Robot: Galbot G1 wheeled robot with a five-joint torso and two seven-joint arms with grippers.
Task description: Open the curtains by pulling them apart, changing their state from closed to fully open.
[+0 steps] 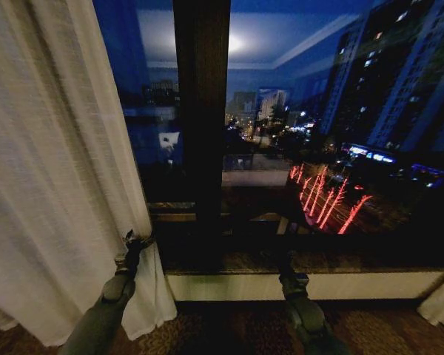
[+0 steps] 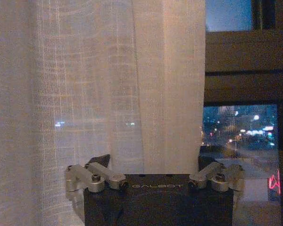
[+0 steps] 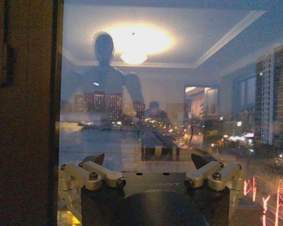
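Observation:
The sheer cream curtain (image 1: 59,163) hangs bunched at the left of the window, and its inner edge falls to the floor near the dark window post. My left gripper (image 1: 135,240) sits low at that inner edge. In the left wrist view the curtain (image 2: 108,84) hangs right in front of the left gripper (image 2: 153,162), whose fingers are spread wide with a pleated fold between them, so it is open. A corner of another curtain (image 1: 440,307) shows at the far right by the floor. My right gripper (image 1: 285,257) is raised before the bare glass, and the right gripper (image 3: 148,160) is open, holding nothing.
A dark vertical window post (image 1: 201,111) divides the glass. A pale sill (image 1: 340,285) runs below the window, with patterned carpet under it. The glass (image 3: 146,94) mirrors the lit room and the robot's own shape, with city lights outside.

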